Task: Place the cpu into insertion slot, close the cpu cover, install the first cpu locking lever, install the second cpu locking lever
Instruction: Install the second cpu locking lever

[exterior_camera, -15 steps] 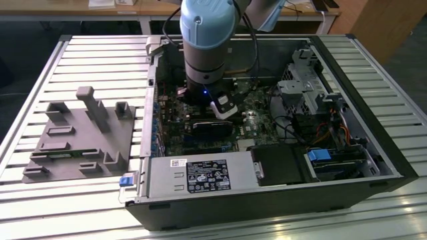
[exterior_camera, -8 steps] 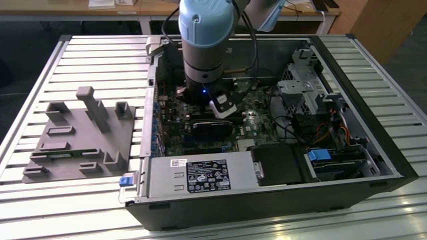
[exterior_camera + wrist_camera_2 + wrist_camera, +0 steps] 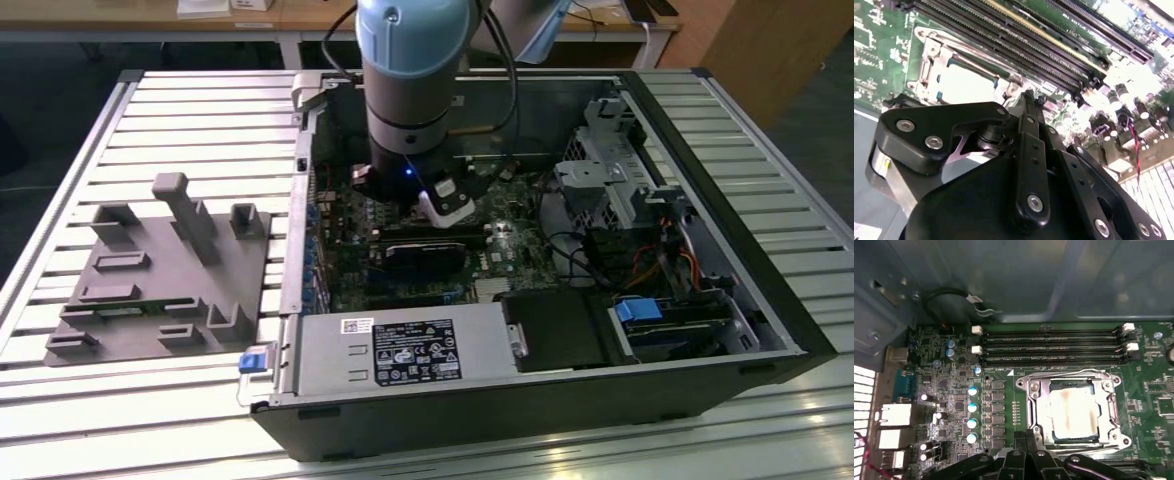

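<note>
The cpu lies flat in the insertion slot on the green board, its pale metal top showing. The silvery cpu cover lies down around it as a frame. A thin wire lever runs along the side of the socket nearest the memory slots. My gripper hovers just off the opposite socket edge, its two black fingers pressed together with nothing between them. In the second wrist view the gripper stands beside the cpu and the cover. In the exterior view the gripper reaches down into the open computer case.
Long black memory slots run beside the socket. Capacitors and rear ports sit on its other side. In the case are a power supply and a drive cage. A grey fixture plate lies on the slatted table.
</note>
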